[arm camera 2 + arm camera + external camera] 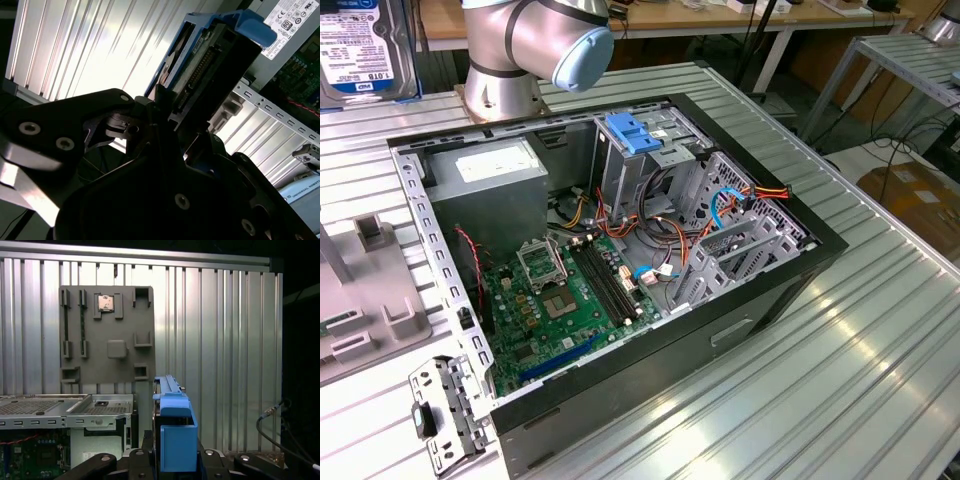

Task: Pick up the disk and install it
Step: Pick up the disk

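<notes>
The disk [360, 50] hangs in the air at the exterior view's top left, above the ribbed table, its white label facing the camera and a blue rail along its edge. In the second wrist view the disk [210, 65] stands on edge with its connector end showing, and my gripper [182, 117] is shut on its lower end. Seen in the first wrist view, the disk's blue carrier [175, 432] rises between my gripper's [174, 452] black fingers [148, 442]. The disk is held outside the open computer case [800, 250].
The case lies open on the ribbed metal table [880, 330], with the motherboard [570, 300], a grey power-supply box [490, 170], a drive cage with a light-blue bracket [635, 135] and loose cables. A grey parts tray [107, 335] lies beside the case. The arm's base [510, 70] stands behind it.
</notes>
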Available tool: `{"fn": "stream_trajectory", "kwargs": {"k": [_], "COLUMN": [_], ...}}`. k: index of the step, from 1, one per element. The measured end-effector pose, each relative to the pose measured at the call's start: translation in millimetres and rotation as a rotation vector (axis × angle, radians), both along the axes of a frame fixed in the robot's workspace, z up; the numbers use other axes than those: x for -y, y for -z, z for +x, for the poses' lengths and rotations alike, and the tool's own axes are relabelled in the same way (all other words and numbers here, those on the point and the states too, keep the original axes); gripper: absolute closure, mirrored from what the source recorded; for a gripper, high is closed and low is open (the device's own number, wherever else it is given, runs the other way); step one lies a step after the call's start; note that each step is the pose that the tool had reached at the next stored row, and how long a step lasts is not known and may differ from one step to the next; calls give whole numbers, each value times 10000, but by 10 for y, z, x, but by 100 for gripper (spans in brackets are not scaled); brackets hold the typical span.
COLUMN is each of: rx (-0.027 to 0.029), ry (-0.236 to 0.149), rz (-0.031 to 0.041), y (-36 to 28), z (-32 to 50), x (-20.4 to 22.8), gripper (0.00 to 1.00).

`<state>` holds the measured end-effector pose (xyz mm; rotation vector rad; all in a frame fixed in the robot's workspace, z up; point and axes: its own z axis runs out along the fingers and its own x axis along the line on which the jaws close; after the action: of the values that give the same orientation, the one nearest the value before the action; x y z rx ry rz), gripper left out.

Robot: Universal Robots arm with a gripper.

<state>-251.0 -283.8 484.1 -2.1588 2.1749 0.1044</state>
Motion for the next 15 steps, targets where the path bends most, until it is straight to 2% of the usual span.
{"fn": "stream_trajectory", "kwargs": {"k": [8,15], "rx": [-1,0], "ry": [0,-1], "rz": [-1,0], "y": [3,7], "z": [85,111], "x": [2,65], "gripper": [64,64]}}
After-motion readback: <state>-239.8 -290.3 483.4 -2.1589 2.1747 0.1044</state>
